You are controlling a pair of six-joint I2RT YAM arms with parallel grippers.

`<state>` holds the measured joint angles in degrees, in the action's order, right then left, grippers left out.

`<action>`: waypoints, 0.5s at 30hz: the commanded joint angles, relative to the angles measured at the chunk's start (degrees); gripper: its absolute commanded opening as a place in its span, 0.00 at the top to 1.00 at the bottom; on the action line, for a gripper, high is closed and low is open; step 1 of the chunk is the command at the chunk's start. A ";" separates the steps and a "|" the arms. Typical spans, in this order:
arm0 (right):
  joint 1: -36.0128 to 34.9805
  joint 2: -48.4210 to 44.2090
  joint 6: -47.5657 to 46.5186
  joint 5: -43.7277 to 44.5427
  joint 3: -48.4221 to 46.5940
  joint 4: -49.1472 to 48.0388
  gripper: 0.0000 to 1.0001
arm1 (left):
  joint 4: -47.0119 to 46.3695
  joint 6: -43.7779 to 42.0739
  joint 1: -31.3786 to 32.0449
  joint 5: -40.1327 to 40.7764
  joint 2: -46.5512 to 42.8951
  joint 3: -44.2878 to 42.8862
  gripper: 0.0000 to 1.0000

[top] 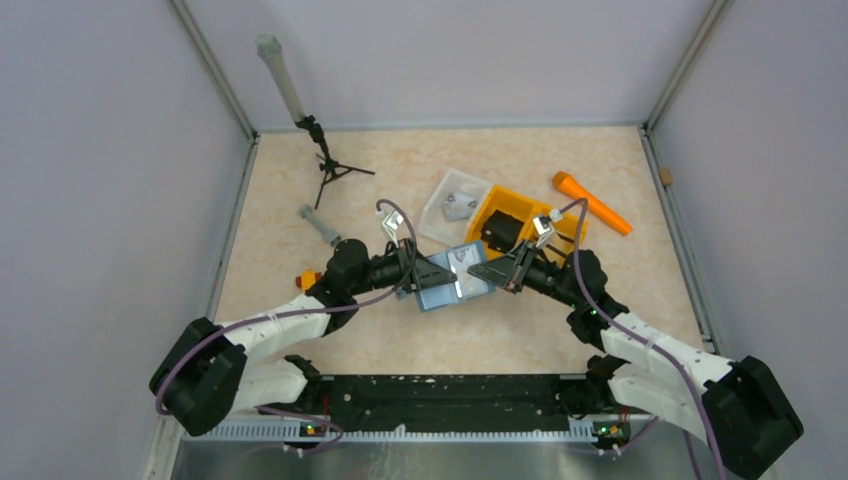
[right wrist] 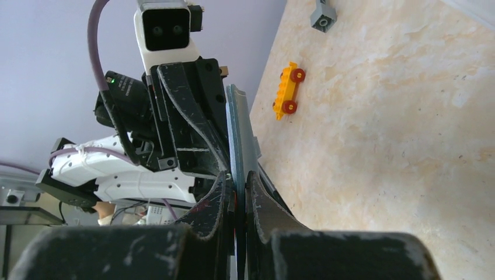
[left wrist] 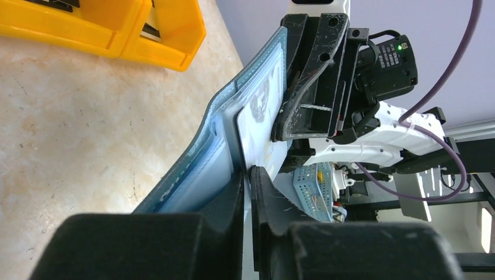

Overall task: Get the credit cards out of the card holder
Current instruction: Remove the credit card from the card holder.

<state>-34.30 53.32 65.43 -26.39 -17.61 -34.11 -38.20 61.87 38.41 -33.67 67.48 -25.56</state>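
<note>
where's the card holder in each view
Top: card holder at mid-table, below the orange bin.
Left wrist: centre, on edge, running up from the bottom.
Right wrist: centre, seen edge-on as a thin teal strip.
Shared landmark: the right gripper pinching it.

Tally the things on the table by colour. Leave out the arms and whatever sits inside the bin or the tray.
Orange or yellow: 3 (divided bin, long stick, toy car)
White: 2 (tray, credit card)
Blue: 1 (card holder)
Grey: 1 (small block)
Black: 1 (tripod stand)
Total: 8
</note>
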 commanded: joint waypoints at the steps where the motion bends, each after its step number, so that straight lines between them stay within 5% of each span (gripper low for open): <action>1: -2.32 -0.05 -1.01 -5.00 -2.00 -0.46 1.00 | -13.10 2.47 1.32 -1.81 -0.53 -0.84 0.93; 3: -2.40 0.04 -0.87 -5.39 -2.18 -0.51 1.00 | -15.00 3.01 1.29 -2.30 -0.13 -0.72 1.00; 15: -2.21 -4.80 -2.92 -1.65 -3.64 6.50 1.00 | -10.96 0.54 -1.22 -2.45 -6.50 3.54 1.00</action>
<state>-34.79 50.15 64.10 -26.17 -18.17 -30.37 -43.38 63.07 38.13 -35.11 65.06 -22.92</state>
